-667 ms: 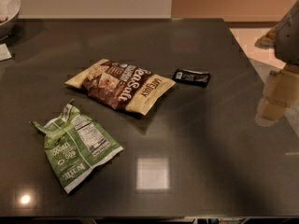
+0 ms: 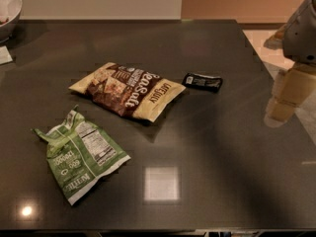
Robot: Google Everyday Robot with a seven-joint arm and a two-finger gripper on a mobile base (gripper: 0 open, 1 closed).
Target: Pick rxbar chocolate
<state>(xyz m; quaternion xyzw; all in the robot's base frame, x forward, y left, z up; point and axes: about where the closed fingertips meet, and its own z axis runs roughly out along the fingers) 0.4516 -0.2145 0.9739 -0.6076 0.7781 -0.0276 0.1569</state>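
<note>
End effector [image 2: 285,100] right of rxbar chocolate [image 2: 202,81], apart

One camera looks on from above the near edge of the table [image 2: 212,147], tilted down and facing the far wall [image 2: 98,1]. It stands close enough that the tabletop fills almost the whole view. The chip bag [image 2: 127,90] lies a little left of the middle. The gripper [image 2: 285,100] hangs far to the bag's right, at the frame's edge.
</note>
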